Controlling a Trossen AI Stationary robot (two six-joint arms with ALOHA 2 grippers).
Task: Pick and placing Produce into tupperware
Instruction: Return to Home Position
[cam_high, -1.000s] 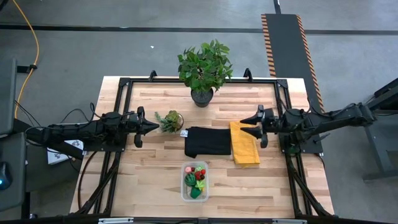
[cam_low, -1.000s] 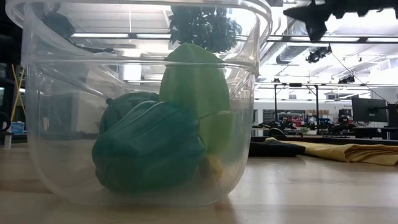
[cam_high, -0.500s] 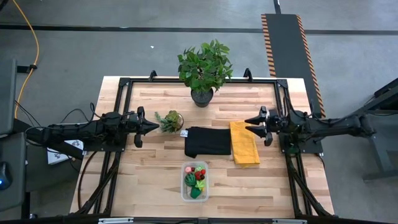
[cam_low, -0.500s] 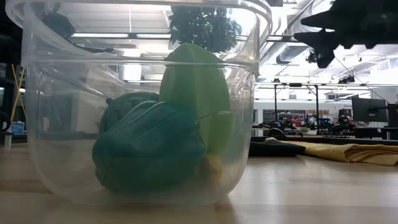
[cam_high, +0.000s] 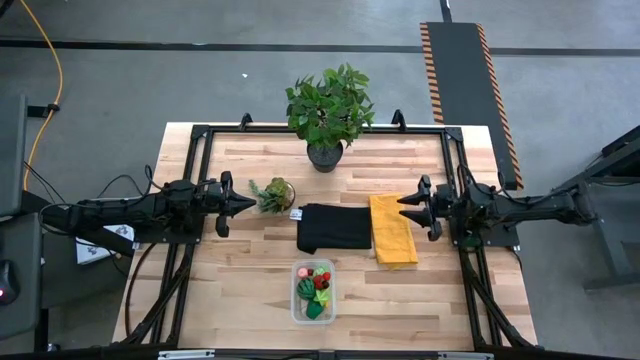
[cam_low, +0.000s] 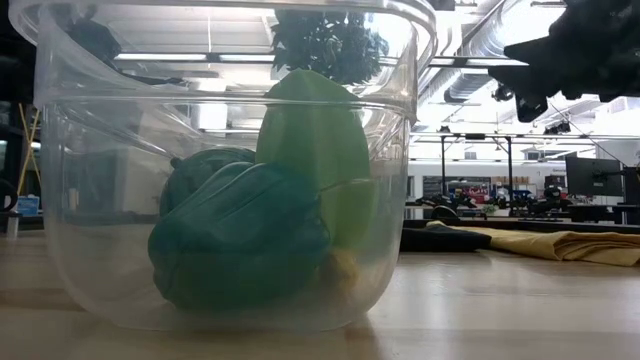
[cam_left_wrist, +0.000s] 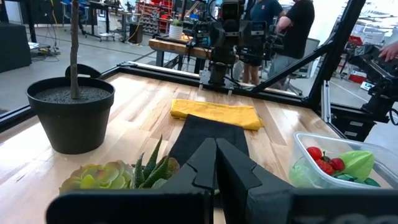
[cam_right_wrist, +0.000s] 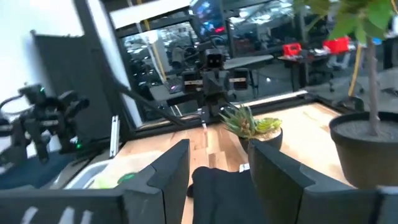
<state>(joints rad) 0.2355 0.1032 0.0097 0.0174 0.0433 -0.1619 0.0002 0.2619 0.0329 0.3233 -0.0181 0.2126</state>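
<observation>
My left gripper (cam_high: 240, 203) hung over the left side of the pale wooden table (cam_high: 240, 290), pointing inward. Its two dark fingers (cam_left_wrist: 199, 163) were pressed together with only a seam between them, and nothing was caught there. Just ahead of its tip stood the small potted succulent (cam_high: 274, 193) with pale green leaves. Farther back, at the table's far edge, was the large leafy plant (cam_high: 328, 110) in a black pot.

Right of the succulent, the folded black cloth (cam_high: 334, 228) lay flat at mid-table. Toward the front edge, near that cloth but apart from it, sat the clear, lidless rectangular plastic tupperware (cam_high: 295, 300) with rounded corners. It was upright and well apart from both of my grippers.

The small toy produce (cam_high: 314, 288) was heaped inside it: dark green and lime-green pieces, red cherries (cam_left_wrist: 323, 162) and a pink one toward the back. From table height, a dark green piece (cam_low: 240, 245) pressed against the near wall, with a taller lime-green piece (cam_low: 315, 140) standing behind it.

The folded yellow cloth (cam_high: 393, 231) lay against the black cloth's right edge. Above the yellow cloth's right border, my right gripper (cam_high: 405, 206) hovered, pointing inward toward the left one. Its fingers (cam_right_wrist: 168, 165) were spread with a clear gap between them — they gripped nothing, and through the gap I saw the black cloth.
</observation>
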